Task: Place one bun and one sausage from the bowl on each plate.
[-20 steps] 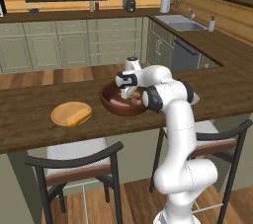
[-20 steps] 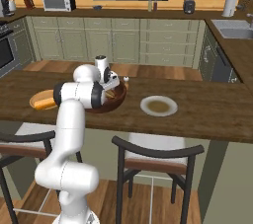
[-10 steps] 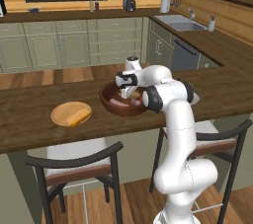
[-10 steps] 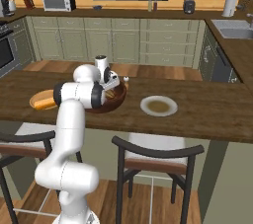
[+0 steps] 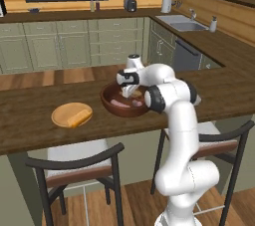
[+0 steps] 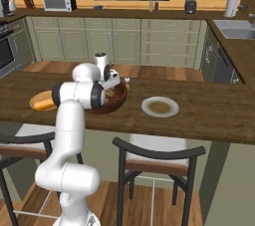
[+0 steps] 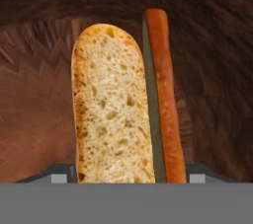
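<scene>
Dark wooden counter (image 5: 30,115) runs across a green-cabinet kitchen, and on it sits the large, deep, dark reddish-brown wooden bowl (image 5: 110,109), with the flat light tan wooden plate (image 5: 62,112) well apart on one side and the pale grey-white plate with a brownish centre (image 6: 159,106) on the other in the right base view. The white arm's two-finger gripper (image 5: 130,92) is down inside the bowl. In the hand view the pale, porous long bun (image 7: 112,107) lies between the two dark tips, with the slim reddish-brown sausage (image 7: 164,92) touching its side (both run straight away from the camera). The jaws seem drawn in against something wide, most likely bun and sausage together, though contact itself is hidden at the frame's lower edge. A bun-like piece already rests on the tan plate. Doing this step well probably means checking what is really pinched before lifting, since the sausage could slip free or roll off. A straight, slow rise clear of the bowl's wall, then a level carry to a plate, looks safest.
</scene>
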{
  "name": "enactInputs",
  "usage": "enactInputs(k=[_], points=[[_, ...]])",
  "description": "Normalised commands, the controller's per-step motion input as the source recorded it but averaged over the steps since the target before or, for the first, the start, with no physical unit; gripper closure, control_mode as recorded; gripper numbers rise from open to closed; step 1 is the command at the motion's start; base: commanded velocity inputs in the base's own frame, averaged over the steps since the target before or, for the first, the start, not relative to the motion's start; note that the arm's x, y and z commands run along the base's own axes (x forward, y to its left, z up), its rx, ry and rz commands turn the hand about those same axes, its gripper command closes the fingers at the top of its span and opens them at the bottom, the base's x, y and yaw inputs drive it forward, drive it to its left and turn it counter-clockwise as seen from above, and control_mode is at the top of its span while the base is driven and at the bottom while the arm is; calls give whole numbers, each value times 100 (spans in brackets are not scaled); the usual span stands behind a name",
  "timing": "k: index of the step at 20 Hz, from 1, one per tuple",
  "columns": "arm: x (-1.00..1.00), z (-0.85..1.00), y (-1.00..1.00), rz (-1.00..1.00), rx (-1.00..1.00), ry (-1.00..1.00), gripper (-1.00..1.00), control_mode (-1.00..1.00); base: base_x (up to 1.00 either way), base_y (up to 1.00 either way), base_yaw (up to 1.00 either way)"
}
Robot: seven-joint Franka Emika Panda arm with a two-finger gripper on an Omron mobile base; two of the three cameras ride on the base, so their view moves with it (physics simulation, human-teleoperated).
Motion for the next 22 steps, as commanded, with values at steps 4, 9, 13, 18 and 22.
enactInputs(k=[4, 9, 13, 18, 22], points=[[-31, 83, 0, -3, 0, 0, 100, -100, 0, 0, 0], [-55, 60, -40, 0, -2, 0, 100, -100, 0, 0, 0], [-75, 44, -71, -9, 0, 0, 100, -100, 0, 0, 0], [-66, 38, -73, -35, 0, 0, 100, -100, 0, 0, 0], [-57, 21, -77, -51, 2, 0, 100, -100, 0, 0, 0]])
